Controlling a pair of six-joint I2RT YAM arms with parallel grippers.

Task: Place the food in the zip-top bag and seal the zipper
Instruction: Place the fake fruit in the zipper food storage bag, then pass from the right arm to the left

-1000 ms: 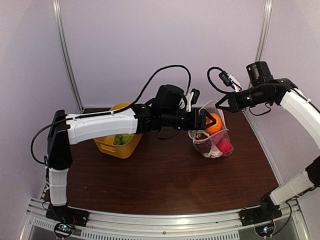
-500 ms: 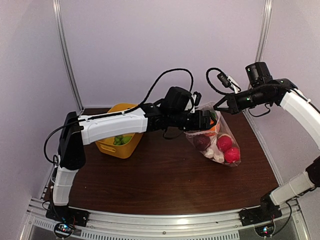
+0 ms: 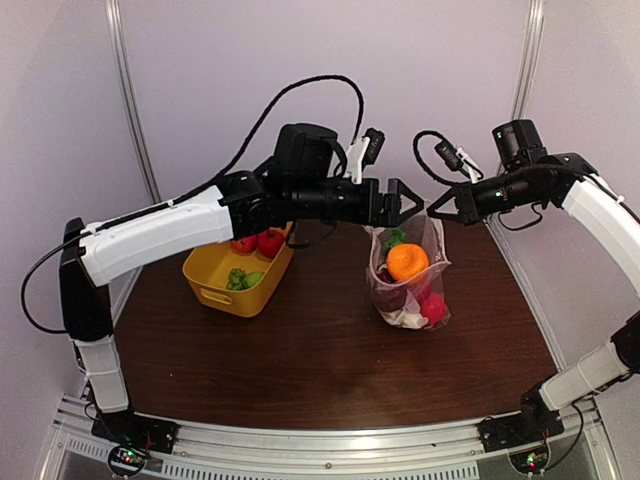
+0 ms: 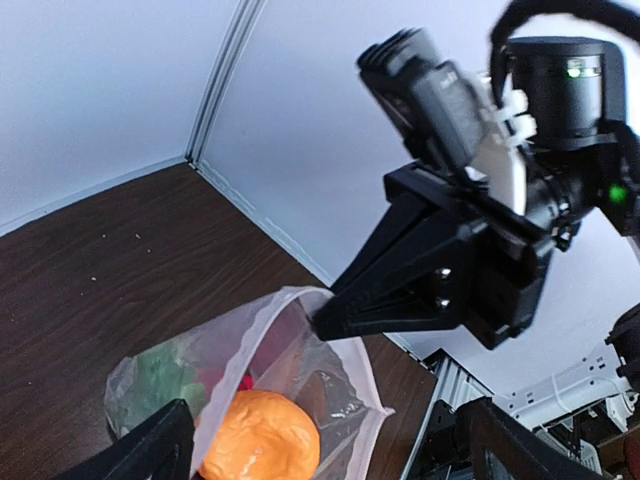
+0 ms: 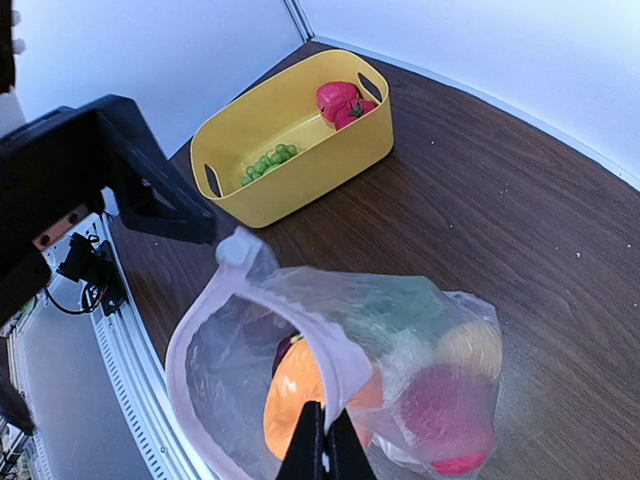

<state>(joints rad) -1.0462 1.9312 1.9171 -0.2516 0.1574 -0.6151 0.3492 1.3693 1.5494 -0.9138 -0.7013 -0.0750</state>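
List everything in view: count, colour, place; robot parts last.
zip-top bag: one, clear, right half of table, mouth open
orange food: one, orange, high in the bag
green food: one, green, in the bag behind it
red-pink food: count unclear, red-pink, low in the bag
tub: one, yellow, table's left rear
red food: two, red, in the tub
green peas: one cluster, green, in the tub
table: one, dark brown, underneath
left gripper: one, black, open, beside the bag mouth
right gripper: one, black, shut on the bag rim
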